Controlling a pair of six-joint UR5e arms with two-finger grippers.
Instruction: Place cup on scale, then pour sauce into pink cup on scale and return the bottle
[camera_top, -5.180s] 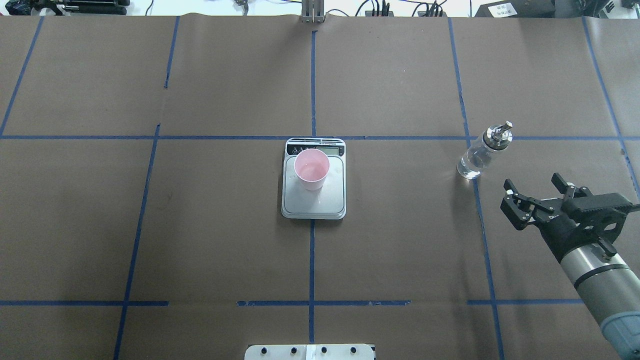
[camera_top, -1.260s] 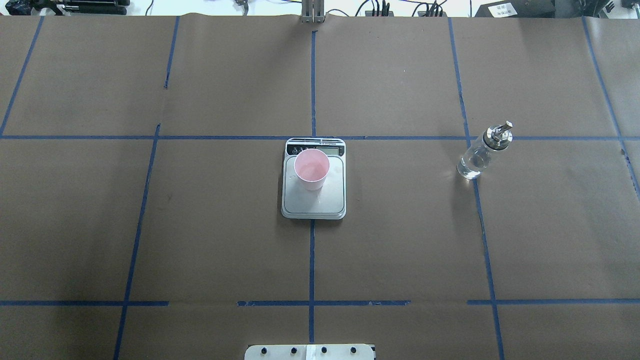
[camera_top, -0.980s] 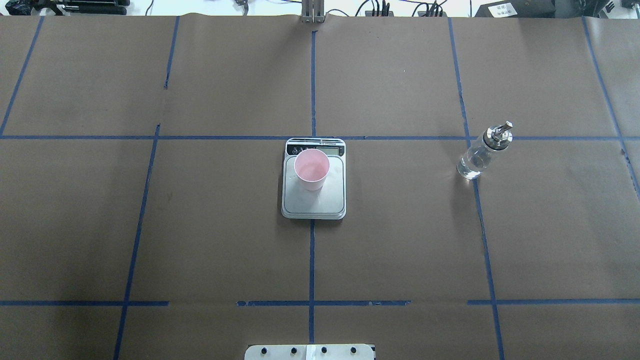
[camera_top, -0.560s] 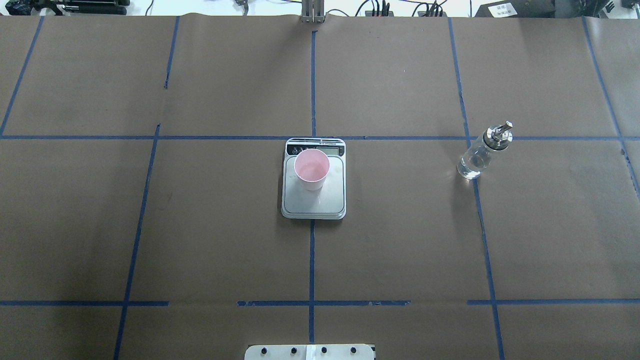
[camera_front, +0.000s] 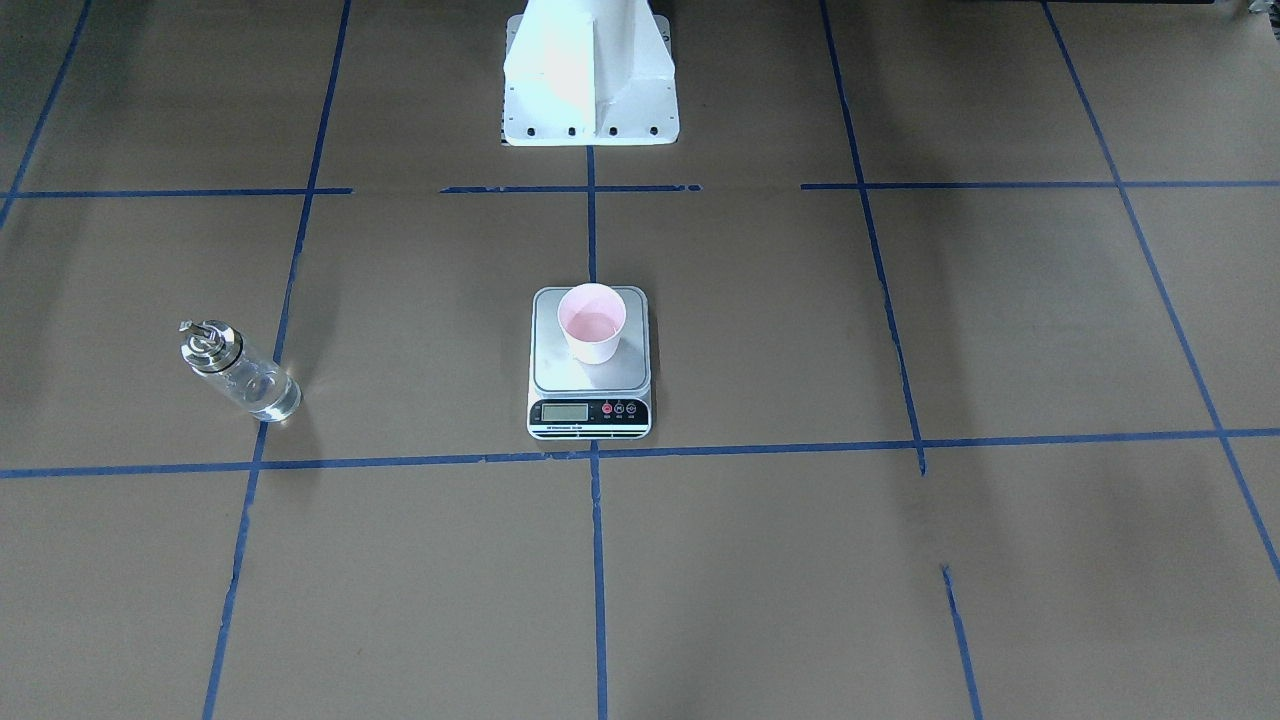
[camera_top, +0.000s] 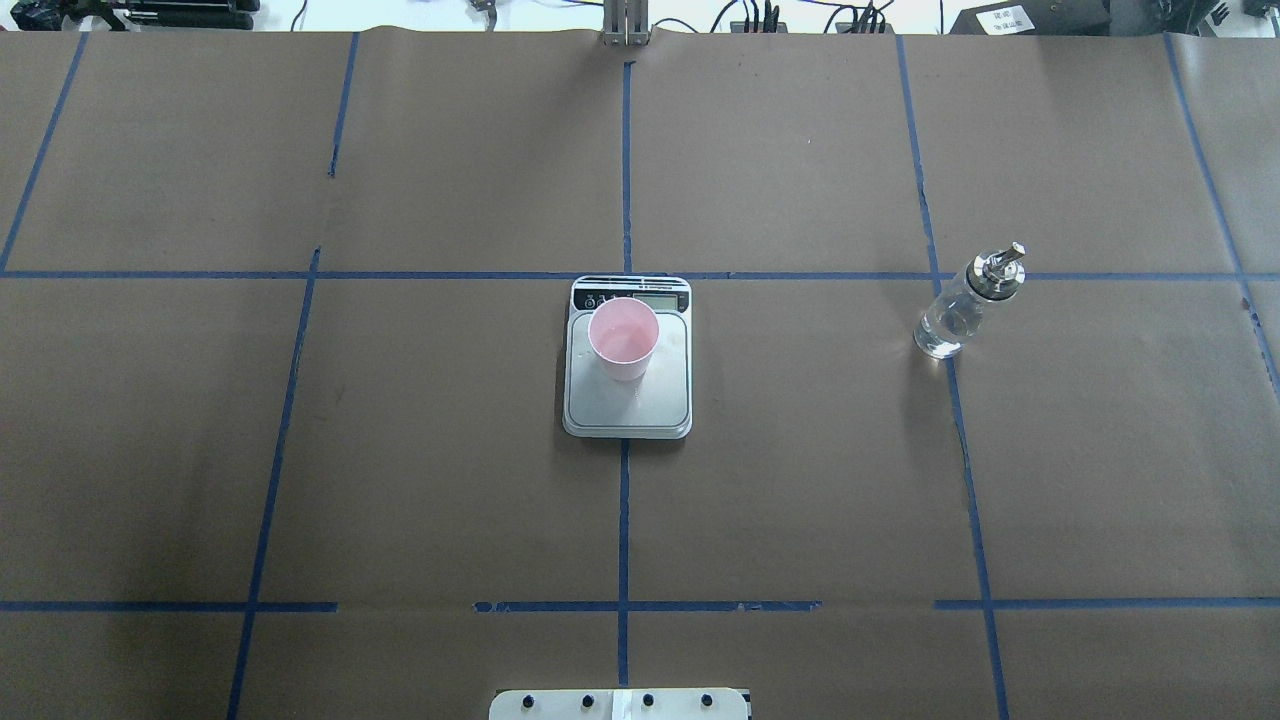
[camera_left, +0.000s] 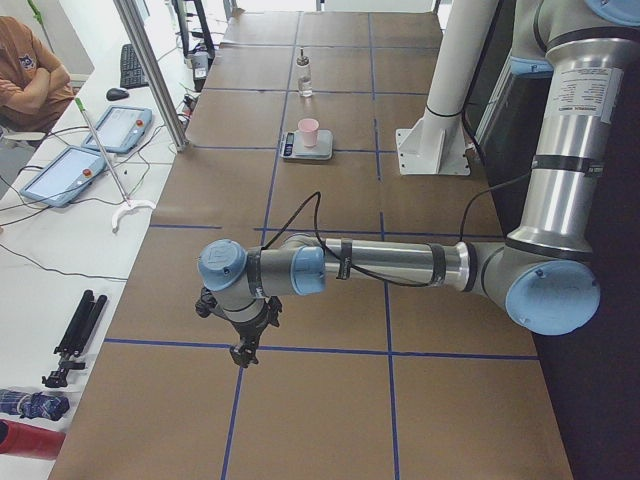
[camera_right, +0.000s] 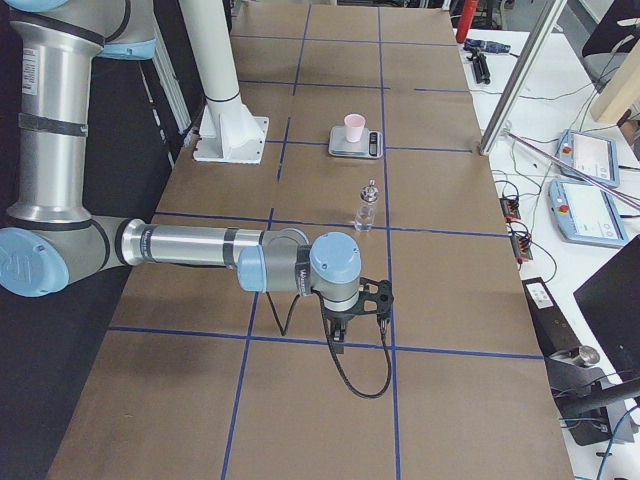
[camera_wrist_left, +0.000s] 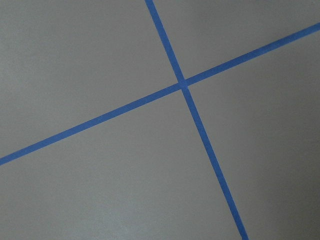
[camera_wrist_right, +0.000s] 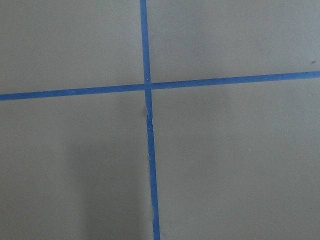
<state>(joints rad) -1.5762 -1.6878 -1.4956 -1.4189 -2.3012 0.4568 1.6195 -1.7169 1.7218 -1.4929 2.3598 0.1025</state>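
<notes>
The right gripper (camera_right: 378, 300) had withdrawn, leaving the bottle (camera_top: 955, 315) standing at the scale's (camera_top: 627, 410) three o'clock, so the task seemed finished. Whether it was spread couldn't be told; the left gripper (camera_left: 243, 352) was spread wide.

No legible text or numbers.

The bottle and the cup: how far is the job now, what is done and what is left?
Done, it seems: the cup stands on the scale with what looks like liquid inside, and the bottle stands upright on the table, apart from the scale, nothing gripping it. In hand: nothing; the left gripper and right gripper hang over the table, far from both. Left: nothing that I can see.
</notes>
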